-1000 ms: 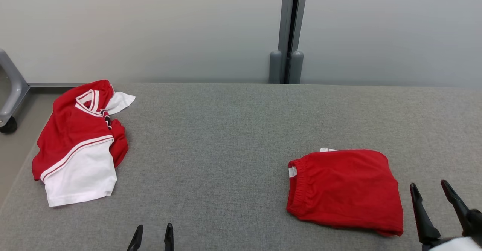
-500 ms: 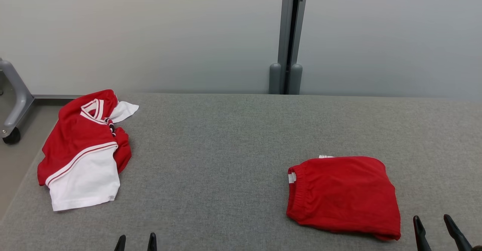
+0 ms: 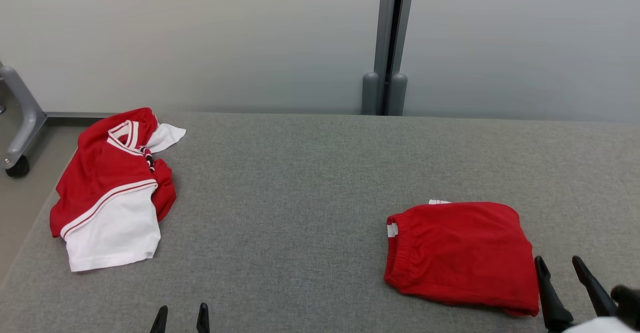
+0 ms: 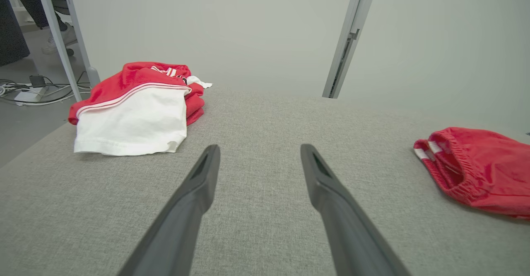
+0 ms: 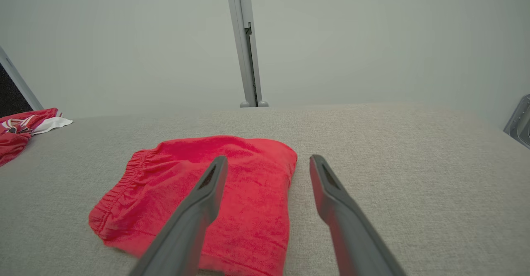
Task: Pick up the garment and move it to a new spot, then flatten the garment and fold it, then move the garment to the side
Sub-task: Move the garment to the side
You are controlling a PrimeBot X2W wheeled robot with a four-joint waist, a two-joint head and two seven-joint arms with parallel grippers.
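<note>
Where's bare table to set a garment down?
Widest bare patch: table middle, between red-and-white shirt at left edge and red shorts at right. Far strip behind the shorts too. Tight: near right, right gripper beside shorts.

Spread end effector (image 4: 259, 147) over table (image 4: 265, 114)

The left gripper (image 3: 182, 310) sits at about 7 o'clock in the head view, with just its two dark fingertips (image 3: 202, 314) above the bottom edge, pointing to 12 o'clock. Seen from its own wrist (image 4: 260, 148), its jaws stand wide apart, empty and touching nothing. The right gripper (image 3: 558, 260) is at about 4 o'clock, reaching higher, its long fingers (image 3: 550, 293) leaning toward 11 o'clock. Its jaws are likewise spread wide and hold nothing (image 5: 269, 158). A pale forearm (image 3: 595, 326) and a dark wrist part (image 3: 627, 298) show at 5 o'clock
</note>
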